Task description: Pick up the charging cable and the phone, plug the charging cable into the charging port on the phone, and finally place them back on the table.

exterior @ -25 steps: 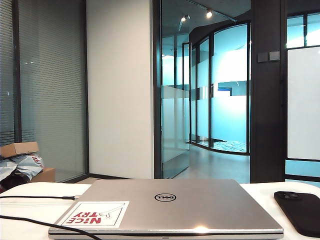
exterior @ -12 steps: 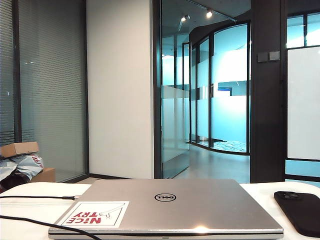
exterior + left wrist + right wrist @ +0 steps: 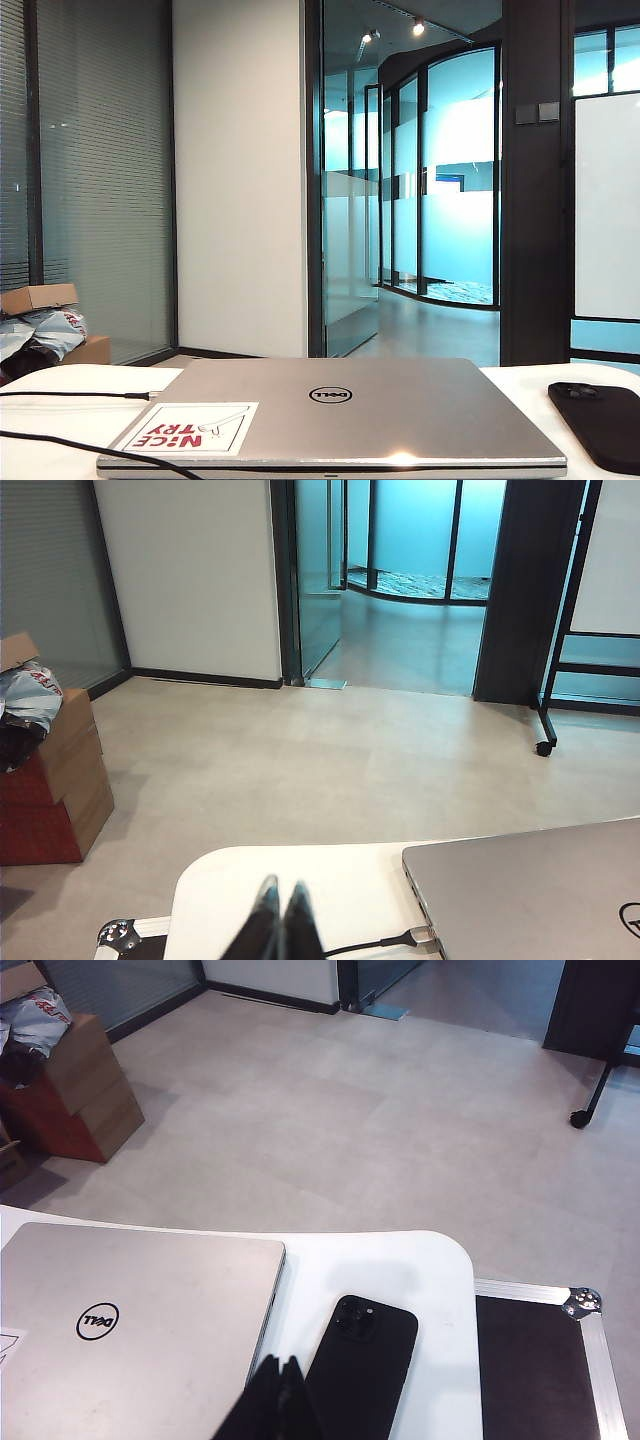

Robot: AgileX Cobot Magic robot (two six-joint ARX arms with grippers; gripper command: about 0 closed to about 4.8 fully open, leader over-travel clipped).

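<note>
Left tool (image 3: pixel 281 900): closed, empty, above worktop (image 3: pixel 215 890) near charging cable (image 3: pixel 375 944). Right tool (image 3: pixel 278 1372): closed, empty, beside phone (image 3: pixel 362 1365). Risk: closed jaws likely shove either item rather than grasp it.

Right pincer (image 3: pixel 279 1367) closed above table (image 3: pixel 440 1260), between laptop (image 3: pixel 150 1320) and phone (image 3: pixel 362 1365)

The closed laptop (image 3: pixel 335 415) fills mid-counter (image 3: pixel 440 1260), leaving bare strips beside the phone (image 3: pixel 362 1365) and cable (image 3: pixel 70 395).

Office: glass partition walls (image 3: pixel 440 170), window blinds (image 3: pixel 100 150), Dell laptop (image 3: pixel 330 410) on white table (image 3: pixel 60 420).
</note>
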